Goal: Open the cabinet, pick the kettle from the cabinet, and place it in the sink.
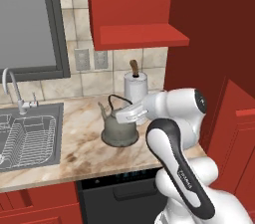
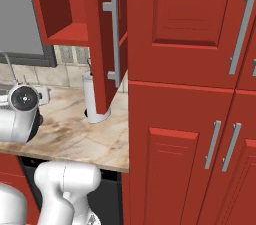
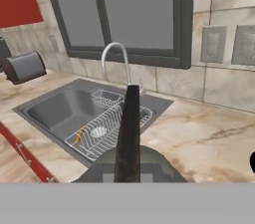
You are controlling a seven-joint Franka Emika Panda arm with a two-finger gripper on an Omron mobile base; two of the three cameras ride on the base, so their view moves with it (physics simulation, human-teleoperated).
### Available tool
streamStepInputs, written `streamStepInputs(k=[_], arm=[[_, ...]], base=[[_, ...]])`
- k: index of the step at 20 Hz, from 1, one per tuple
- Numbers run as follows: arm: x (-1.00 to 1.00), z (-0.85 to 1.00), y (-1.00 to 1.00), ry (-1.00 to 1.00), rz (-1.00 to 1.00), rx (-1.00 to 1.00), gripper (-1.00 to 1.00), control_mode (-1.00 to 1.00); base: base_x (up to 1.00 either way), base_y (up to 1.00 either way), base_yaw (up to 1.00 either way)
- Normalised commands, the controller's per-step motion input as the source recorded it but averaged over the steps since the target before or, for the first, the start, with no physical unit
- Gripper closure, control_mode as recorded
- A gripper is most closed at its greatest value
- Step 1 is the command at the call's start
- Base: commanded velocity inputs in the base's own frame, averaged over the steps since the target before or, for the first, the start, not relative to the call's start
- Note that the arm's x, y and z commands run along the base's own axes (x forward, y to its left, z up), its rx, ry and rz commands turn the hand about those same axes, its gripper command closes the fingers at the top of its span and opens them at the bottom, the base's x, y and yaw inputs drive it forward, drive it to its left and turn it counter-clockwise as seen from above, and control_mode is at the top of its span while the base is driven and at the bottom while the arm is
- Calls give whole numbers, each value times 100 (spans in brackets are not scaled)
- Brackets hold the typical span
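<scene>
One squat, dome-shaped grey-green kettle (image 1: 119,127) is what I have nearest my white arm, resting on or just above the veined beige marble counter (image 1: 74,148). My two-finger gripper (image 1: 130,113) is pinched tight on its dark arched handle (image 3: 128,133), though the fingertips themselves are hard to make out. From the hand camera, the kettle's body is cut off at six o'clock. At nine o'clock of the kettle in the left base view lies the grey steel rectangular sink (image 1: 50,111) with one wire dish rack (image 1: 27,141) and one curved chrome faucet (image 1: 12,88). One white paper-towel roll (image 1: 135,87) stands at one o'clock. Farther up, the red wall cabinet (image 2: 65,9) hangs open, its silver bar handle (image 2: 115,41) vertical.
</scene>
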Motion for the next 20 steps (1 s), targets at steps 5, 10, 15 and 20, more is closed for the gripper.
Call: streamStepInputs(k=[5,10,15,20], arm=[[3,-16,9,4,0,0,100,-100],[0,0,1,0,0,-1,100,-100],[0,0,0,0,0,0,100,-100],[0,0,0,0,0,0,100,-100]], base=[[0,0,0],[0,0,0],[0,0,0],[0,0,0]])
